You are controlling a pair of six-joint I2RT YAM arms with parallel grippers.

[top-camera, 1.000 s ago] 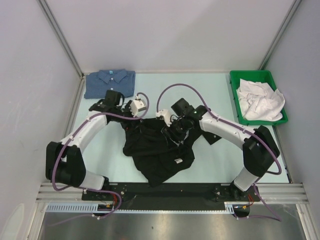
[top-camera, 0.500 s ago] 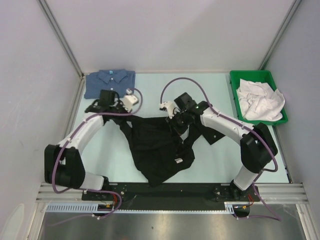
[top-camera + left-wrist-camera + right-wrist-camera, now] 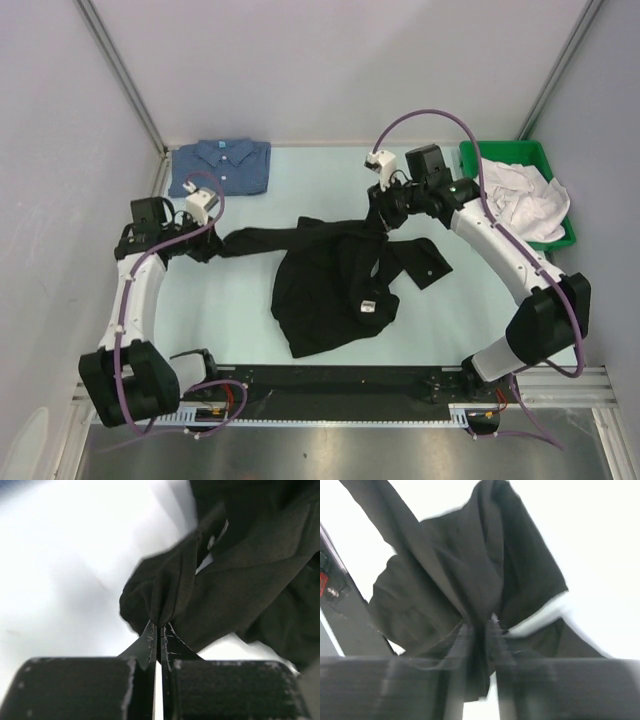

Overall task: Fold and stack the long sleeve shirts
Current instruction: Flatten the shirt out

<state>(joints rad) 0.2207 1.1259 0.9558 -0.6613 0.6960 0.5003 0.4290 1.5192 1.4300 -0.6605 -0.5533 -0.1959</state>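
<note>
Spreading step, not folding yet. My left gripper (image 3: 156, 627) pinched tight on black shirt (image 3: 330, 290) sleeve; right gripper (image 3: 479, 622) clamped on bunched cloth. Shirt crumpled mid table (image 3: 320, 180); blue shirt (image 3: 220, 166) folded far-left. Next, likely: lay flat.

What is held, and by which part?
Both hold the black shirt: left gripper its outstretched sleeve end, right gripper a bunched fold at its far edge.

White arms (image 3: 133, 292), black joints (image 3: 128, 377), purple cables (image 3: 421, 116)
</note>
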